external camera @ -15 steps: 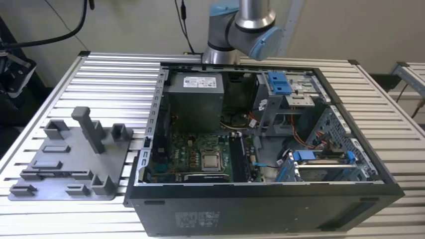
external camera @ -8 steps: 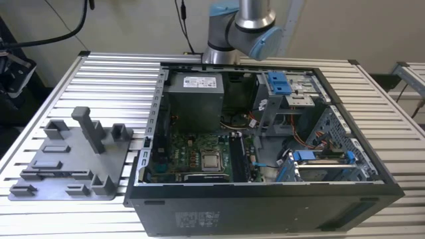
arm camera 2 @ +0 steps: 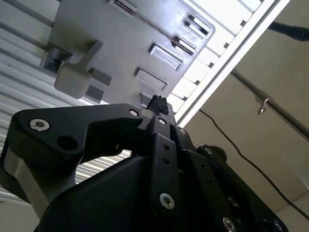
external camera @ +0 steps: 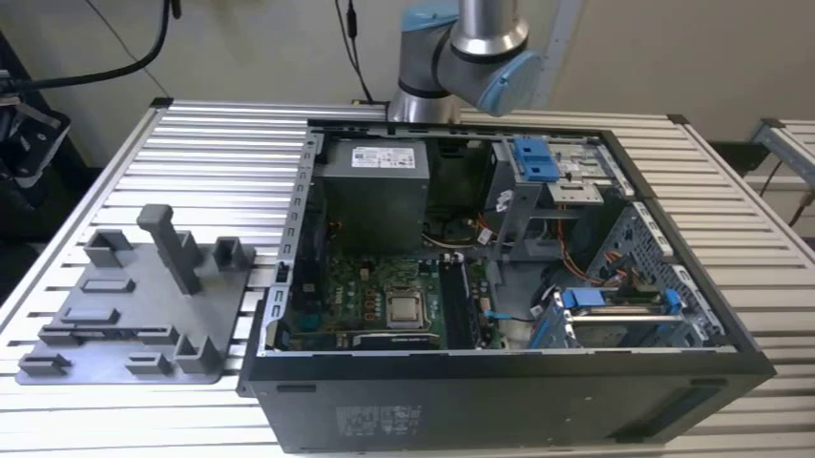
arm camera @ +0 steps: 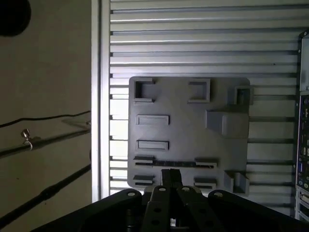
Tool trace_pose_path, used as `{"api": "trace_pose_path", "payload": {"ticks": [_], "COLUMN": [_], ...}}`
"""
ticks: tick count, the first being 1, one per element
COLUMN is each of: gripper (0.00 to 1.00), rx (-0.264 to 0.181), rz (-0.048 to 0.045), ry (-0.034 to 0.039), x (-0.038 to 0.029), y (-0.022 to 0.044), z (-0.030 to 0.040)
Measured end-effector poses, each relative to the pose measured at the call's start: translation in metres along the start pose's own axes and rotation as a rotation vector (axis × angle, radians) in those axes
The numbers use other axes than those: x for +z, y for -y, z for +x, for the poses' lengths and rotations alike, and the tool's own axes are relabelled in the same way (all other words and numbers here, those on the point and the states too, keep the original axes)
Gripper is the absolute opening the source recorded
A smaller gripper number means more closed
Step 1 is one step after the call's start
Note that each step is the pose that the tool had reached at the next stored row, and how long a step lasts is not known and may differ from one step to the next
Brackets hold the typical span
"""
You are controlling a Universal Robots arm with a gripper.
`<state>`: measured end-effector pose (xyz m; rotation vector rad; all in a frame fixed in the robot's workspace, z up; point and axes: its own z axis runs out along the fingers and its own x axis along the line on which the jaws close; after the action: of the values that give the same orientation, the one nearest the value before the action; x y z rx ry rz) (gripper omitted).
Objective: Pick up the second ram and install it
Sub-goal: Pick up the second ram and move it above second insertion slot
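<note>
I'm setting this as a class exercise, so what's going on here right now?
A robot arm stands by an open computer case on a slatted table. In the first wrist view its gripper hangs over the grey fixture plate, nearest the second ram, a dark strip lying in the plate's holders. The ram is not yet picked up.

Exterior view: arm (external camera: pixel 465 52) stands at the far side, upper link upright. First wrist view: gripper (arm camera: pixel 170 178) closed, tips touching.

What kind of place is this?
Probably a robotics lab bench for computer assembly: a robot arm, an open computer case on a slatted metal table, and a grey fixture plate beside it.
</note>
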<state>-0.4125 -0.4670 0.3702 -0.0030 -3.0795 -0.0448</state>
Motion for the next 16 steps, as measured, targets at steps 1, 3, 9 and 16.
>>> {"api": "trace_pose_path", "payload": {"ticks": [1, 3, 9, 16], "gripper": [0.11, 0.11, 0.11, 0.11], "rx": [-0.004, -0.01, -0.022, -0.035], "rz": [0.0003, 0.0007, 0.0014, 0.0022], "ry": [-0.0001, -0.0003, -0.0007, -0.0011], "x": [0.0, 0.0, 0.0, 0.0], "y": [0.0, 0.0, 0.0, 0.0], "z": [0.0, 0.0, 0.0, 0.0]}}
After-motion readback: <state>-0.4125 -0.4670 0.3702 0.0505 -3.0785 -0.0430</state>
